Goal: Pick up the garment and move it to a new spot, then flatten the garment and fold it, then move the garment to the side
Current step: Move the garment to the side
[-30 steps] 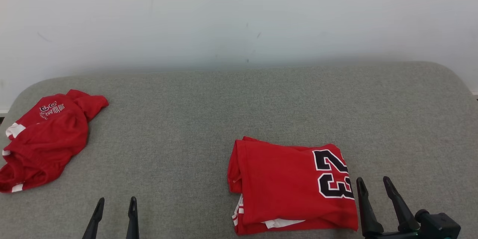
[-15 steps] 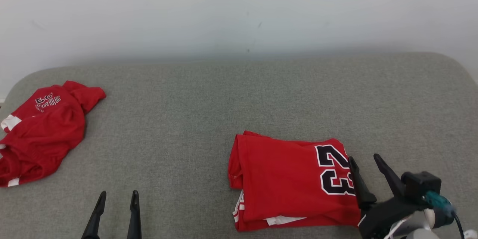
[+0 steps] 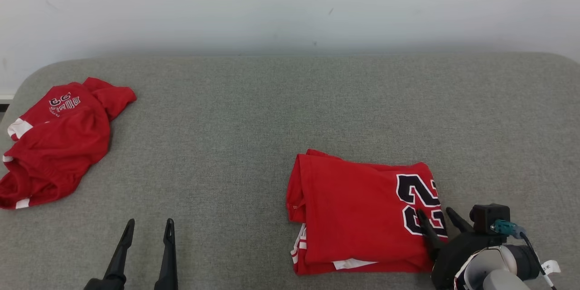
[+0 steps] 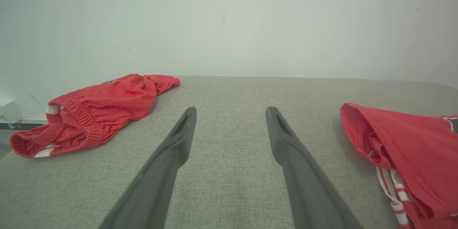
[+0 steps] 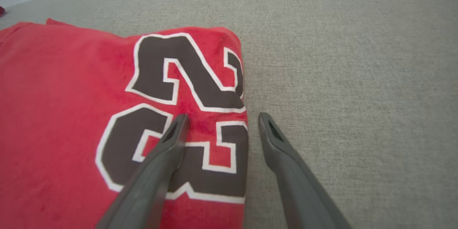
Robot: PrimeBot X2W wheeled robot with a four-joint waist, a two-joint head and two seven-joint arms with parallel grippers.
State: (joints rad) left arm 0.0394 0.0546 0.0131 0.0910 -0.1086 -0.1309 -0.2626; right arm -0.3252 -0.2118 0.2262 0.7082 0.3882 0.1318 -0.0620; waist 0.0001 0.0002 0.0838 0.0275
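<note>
the folded red jersey with a black 23 (image 3: 362,210) lies on the grey fabric surface (image 3: 272,113), long axis left-right. my right gripper (image 3: 434,211), fingers apart and empty, straddles its right edge, so that arm is the nearer one. my left gripper (image 3: 150,220), also apart, sits well away to the left.

Bare indoor room, grey fabric-covered surface (image 3: 253,113), plain white wall (image 3: 272,4)

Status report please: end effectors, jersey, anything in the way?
Left end effector open, empty. Right end effector open, straddling folded red jersey edge. Red shorts far left, no obstacle.
</note>
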